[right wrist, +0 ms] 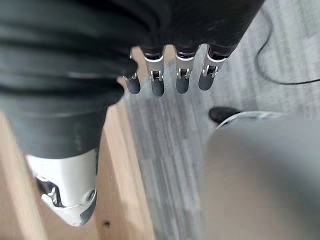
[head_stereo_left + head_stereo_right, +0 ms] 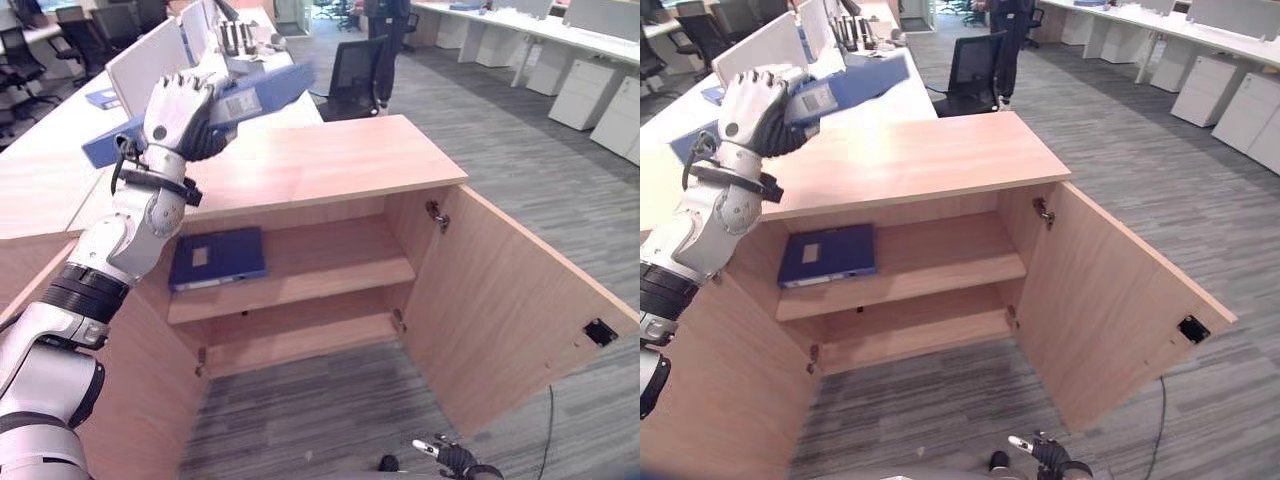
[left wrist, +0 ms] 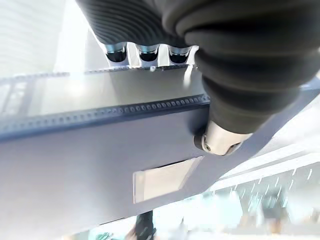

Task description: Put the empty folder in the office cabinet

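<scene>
My left hand [image 2: 178, 112] is raised over the left end of the cabinet top and is shut on a blue folder [image 2: 262, 92], held tilted in the air above the wood. In the left wrist view the fingers [image 3: 140, 53] and thumb [image 3: 220, 142] clamp the folder's spine [image 3: 95, 165]. The wooden office cabinet [image 2: 330, 160] stands open below, its door [image 2: 510, 310] swung out to the right. A second blue folder [image 2: 218, 257] lies flat on the upper shelf at the left. My right hand [image 1: 157, 82] hangs low near the floor with straight fingers, holding nothing.
The lower shelf [image 2: 300, 335] is bare, as is the right part of the upper shelf. Behind the cabinet are white desks with a divider [image 2: 150, 60], an office chair [image 2: 352, 70] and a standing person [image 2: 385, 40]. Grey carpet [image 2: 520, 150] lies to the right.
</scene>
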`<state>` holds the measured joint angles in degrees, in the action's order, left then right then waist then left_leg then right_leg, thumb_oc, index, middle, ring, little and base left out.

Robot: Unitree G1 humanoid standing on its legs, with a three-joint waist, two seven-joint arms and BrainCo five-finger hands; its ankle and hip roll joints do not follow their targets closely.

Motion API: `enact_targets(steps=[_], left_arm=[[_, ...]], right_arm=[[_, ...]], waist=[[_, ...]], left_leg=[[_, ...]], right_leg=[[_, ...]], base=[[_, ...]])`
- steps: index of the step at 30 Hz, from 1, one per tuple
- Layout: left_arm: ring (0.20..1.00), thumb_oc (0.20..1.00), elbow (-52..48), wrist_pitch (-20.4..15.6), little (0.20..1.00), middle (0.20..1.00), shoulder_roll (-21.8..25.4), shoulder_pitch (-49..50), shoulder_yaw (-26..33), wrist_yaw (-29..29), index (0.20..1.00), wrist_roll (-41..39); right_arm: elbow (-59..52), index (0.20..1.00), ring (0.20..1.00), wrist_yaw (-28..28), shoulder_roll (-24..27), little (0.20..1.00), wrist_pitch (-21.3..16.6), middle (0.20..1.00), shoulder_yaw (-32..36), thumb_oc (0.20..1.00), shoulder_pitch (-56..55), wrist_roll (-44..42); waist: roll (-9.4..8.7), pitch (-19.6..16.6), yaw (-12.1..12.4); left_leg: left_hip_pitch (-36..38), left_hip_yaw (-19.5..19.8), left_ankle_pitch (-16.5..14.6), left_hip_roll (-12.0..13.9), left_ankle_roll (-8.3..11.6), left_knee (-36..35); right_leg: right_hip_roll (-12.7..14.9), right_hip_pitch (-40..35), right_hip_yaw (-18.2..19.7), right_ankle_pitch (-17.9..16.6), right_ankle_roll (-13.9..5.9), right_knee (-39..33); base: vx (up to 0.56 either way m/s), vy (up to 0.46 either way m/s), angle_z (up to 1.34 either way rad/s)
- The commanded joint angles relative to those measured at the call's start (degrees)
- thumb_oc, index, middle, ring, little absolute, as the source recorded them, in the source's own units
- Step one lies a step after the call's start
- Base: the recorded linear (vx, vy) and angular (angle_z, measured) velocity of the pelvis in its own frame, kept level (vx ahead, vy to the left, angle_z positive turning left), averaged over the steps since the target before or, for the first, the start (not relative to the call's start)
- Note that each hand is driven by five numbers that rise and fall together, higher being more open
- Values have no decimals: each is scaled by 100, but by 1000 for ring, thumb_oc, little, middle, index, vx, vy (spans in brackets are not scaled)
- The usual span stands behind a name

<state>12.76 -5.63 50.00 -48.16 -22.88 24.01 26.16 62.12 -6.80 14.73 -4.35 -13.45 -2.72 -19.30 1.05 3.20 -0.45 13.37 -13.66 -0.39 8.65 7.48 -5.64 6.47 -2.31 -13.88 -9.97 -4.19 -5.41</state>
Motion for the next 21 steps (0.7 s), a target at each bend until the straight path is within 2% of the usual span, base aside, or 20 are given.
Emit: enact_targets(steps=[1,3,7,9,14,15,16,18,21], left_arm=[[200,200,-290,-372,200,200,53,-508,738,254,200,-715],[200,200,-927,-640,200,200,-198,-256,1113,126,200,-1159],[200,200,-1579,-852,200,200,-432,53,1412,-88,200,-1786],[200,200,-2165,-1165,200,200,-618,362,1591,-446,200,-2684],[200,200,-2534,-1310,200,200,-745,652,1705,-829,200,-3463],[200,200,-3130,-1415,200,200,-863,1284,1792,-1589,200,-5153],[200,200,-3151,-1406,200,200,-858,1327,1834,-1628,200,-5195],[200,200,-3478,-1307,200,200,-889,1962,1951,-1897,200,-5988],[200,200,-3669,-1235,200,200,-900,2389,2071,-2002,200,-6272]], right_arm=[[-287,1000,1000,-119,-76,1000,-224,1000,-55,1000,213,-520],[-597,1000,1000,-165,-122,1000,-249,1000,-95,1000,222,-623],[-799,1000,1000,-186,-100,1000,-232,1000,-141,1000,210,-651],[-1128,1000,1000,-223,-79,1000,-198,1000,-186,1000,240,-639],[-1373,1000,1000,-230,-38,1000,-161,1000,-199,1000,234,-647],[-1921,1000,1000,-231,55,1000,-114,1000,-182,1000,299,-628],[-1938,1000,1000,-228,66,1000,-104,1000,-196,1000,283,-627],[-2270,1000,1000,-201,157,1000,-81,1000,-171,1000,326,-558],[-2509,1000,1000,-196,234,1000,-76,1000,-164,1000,327,-463]], waist=[[-166,38,-16],[-134,-10,67],[-79,-70,130],[-68,-94,239],[-47,-127,284],[-26,-133,435],[-18,-144,418],[4,-150,535],[-4,-147,610]], left_leg=[[-418,345,-120,-219,-104,64],[-460,427,-81,-216,-96,64],[-499,509,-50,-204,-80,64],[-538,589,-10,-197,-74,64],[-558,651,-1,-195,-72,64],[-602,737,39,-188,-78,64],[-604,742,39,-187,-76,64],[-643,805,69,-183,-70,64],[-657,851,77,-187,-72,64]], right_leg=[[787,-621,-106,798,-933,308],[789,-659,-182,818,-901,301],[774,-695,-286,842,-863,282],[759,-731,-368,871,-824,268],[749,-760,-418,880,-801,249],[723,-809,-517,898,-757,220],[721,-812,-522,897,-757,217],[713,-835,-594,879,-741,166],[711,-849,-618,857,-733,123]], base=[[-19,-57,11],[-14,-61,9],[-11,-37,21],[-22,-39,13],[-18,-26,6],[-37,-42,2],[-51,-45,3],[-28,-9,24],[-15,-16,11]])
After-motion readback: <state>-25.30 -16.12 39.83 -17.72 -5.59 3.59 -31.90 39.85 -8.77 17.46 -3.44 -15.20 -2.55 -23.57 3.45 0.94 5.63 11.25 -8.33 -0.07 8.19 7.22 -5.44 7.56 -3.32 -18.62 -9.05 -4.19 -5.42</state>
